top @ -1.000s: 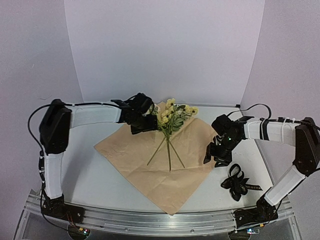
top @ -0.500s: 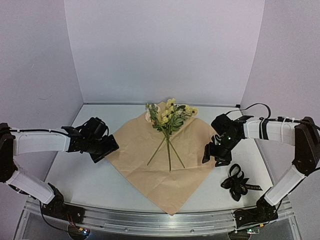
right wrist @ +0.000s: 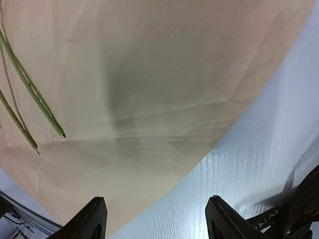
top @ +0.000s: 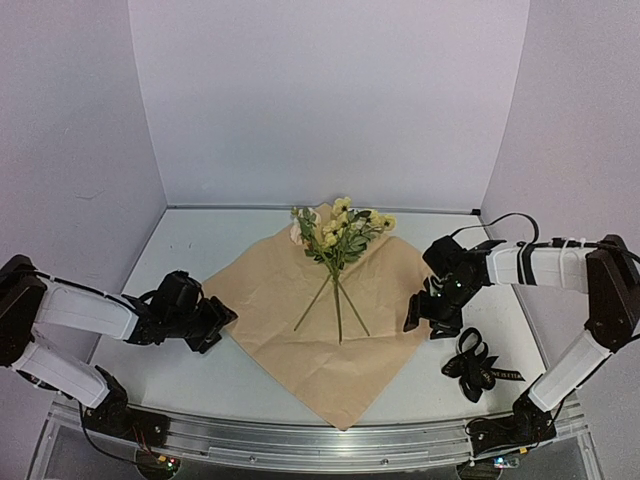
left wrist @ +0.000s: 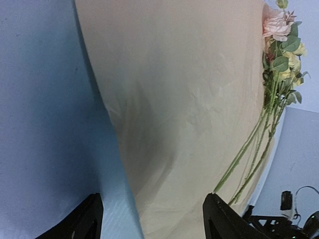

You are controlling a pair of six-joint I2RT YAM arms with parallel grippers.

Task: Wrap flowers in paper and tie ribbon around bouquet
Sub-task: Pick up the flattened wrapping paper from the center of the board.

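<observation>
One flat paper (top: 270,300), flowers (top: 340,232) lying on it.

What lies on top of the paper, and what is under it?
On the paper lie the flowers, blooms at its far corner, stems toward its middle. Under it, the table shows only around the edges; the covered part cannot be seen.

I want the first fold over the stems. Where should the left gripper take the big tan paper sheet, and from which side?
I'd take the large creased tan paper at its left corner, nearest the open left gripper. Come in low from the left, one finger under the edge: the sheet lies flat, and that corner is bare.
</observation>
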